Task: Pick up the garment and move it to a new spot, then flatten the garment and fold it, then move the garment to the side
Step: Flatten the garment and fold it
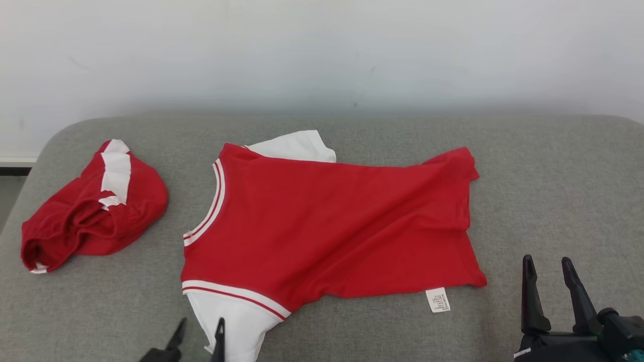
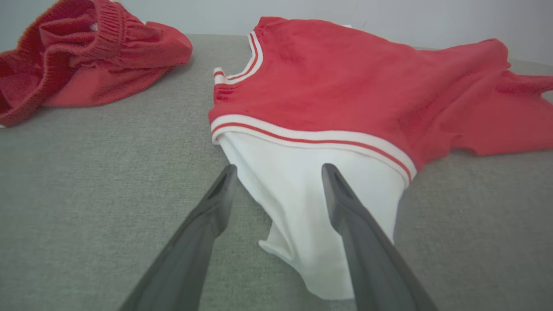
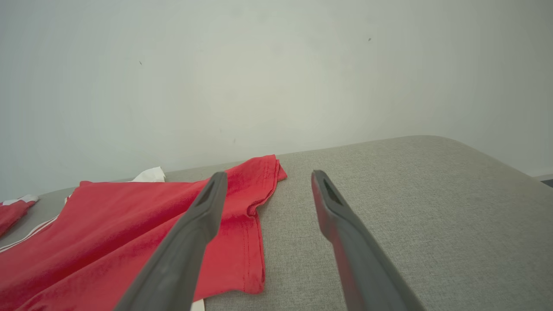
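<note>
Left gripper [image 1: 201, 324]: jaws spread, empty, over the white sleeve [image 2: 302, 207] of the red shirt [image 1: 327, 221], drawing away after just letting that sleeve go. Right gripper [image 1: 547, 261]: likewise agape and empty, just off the hem corner, probably ready to smooth there. Lies spread sideways mid-cushion [image 1: 553, 176], hem rumpled, so flattening looks unfinished.

Two garments [image 1: 327, 221] [image 1: 95, 206], two claws [image 1: 200, 327] [image 1: 548, 281] — one cushion [image 1: 553, 176].

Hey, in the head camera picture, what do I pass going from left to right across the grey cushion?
crumpled red garment → red shirt with white sleeves → right gripper, fingers apart
</note>
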Controlling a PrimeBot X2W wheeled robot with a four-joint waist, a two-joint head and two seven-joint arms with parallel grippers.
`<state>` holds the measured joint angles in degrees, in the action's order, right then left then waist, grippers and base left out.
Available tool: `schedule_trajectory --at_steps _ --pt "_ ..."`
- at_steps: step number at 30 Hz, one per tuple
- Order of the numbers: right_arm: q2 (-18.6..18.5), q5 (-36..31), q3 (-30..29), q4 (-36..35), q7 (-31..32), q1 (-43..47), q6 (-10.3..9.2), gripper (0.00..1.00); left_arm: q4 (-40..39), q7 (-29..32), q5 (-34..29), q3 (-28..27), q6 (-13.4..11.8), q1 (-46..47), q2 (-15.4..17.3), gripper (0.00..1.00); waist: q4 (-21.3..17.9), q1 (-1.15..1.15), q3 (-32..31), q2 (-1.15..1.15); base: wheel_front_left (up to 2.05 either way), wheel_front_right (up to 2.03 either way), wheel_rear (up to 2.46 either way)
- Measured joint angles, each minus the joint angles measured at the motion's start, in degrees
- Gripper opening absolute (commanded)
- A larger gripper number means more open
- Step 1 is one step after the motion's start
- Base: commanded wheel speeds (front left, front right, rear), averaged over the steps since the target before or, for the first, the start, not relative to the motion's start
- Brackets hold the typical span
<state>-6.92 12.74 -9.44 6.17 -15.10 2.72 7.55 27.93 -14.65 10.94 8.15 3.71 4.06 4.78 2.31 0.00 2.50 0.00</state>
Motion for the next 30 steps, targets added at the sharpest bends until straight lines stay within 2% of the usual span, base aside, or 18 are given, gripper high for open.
schedule_trajectory --at_steps 6,14,22,30 --pt "0.4 0.0 -0.6 -0.4 0.0 0.5 0.00 1.00 -10.4 -0.4 -0.2 -5.2 -1.6 -1.8 1.3 1.00 1.2 0.00 -1.5 0.00 0.00 0.00 0.00" --pt "0.8 0.0 -0.9 -1.0 0.0 1.9 0.00 1.00 -21.7 -0.4 -2.2 -11.1 -2.5 -7.1 1.5 1.00 2.2 -0.01 -3.1 0.00 0.00 0.00 0.00" --pt "1.0 -0.7 0.4 -2.5 0.0 5.0 0.00 1.00 -23.7 -0.4 -2.4 -12.5 -0.7 -10.0 1.0 1.00 1.8 -0.01 -3.8 0.00 0.00 0.00 0.00" --pt "0.3 -0.9 1.0 -2.4 0.0 7.6 0.00 1.00 -22.5 -0.4 -3.1 -12.3 0.0 -10.3 0.2 1.00 1.2 -0.01 -3.8 0.00 0.00 0.00 0.00"
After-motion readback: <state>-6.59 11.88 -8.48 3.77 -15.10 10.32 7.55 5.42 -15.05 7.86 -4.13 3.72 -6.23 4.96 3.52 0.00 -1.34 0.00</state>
